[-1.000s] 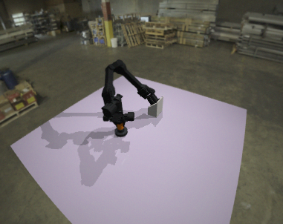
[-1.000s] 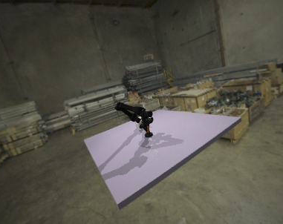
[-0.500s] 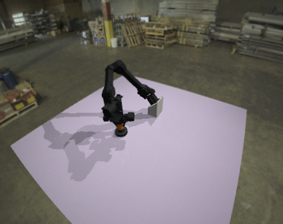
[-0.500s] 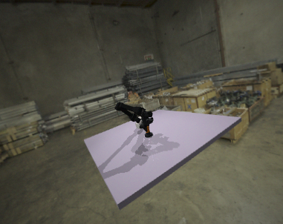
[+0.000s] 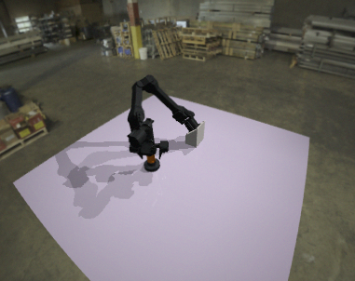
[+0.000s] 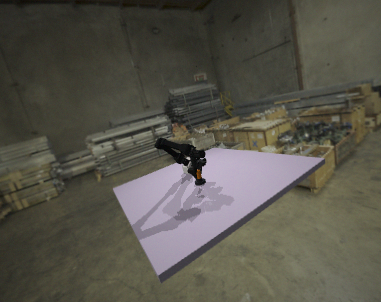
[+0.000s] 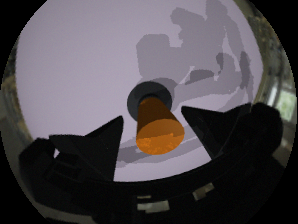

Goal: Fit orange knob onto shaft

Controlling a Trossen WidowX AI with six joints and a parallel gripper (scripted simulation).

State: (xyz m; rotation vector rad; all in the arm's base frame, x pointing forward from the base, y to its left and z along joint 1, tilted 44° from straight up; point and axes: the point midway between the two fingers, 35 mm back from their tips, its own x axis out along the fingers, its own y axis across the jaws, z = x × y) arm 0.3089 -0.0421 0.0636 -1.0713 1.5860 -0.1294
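Observation:
The orange knob stands upright on the dark round pedestal. Its lower end meets the pedestal top, and no silver shaft shows between them. The hole, the shaft and their flat sides are hidden. My gripper is open around the knob. In the wrist view one finger is on each side, with a gap between each finger and the knob. The fingers are too small to make out in the exterior view.
The pedestal stands on a pale lilac table top. A light grey angled panel stands beside the arm's far end. The arm's shadows fall over the table around the pedestal.

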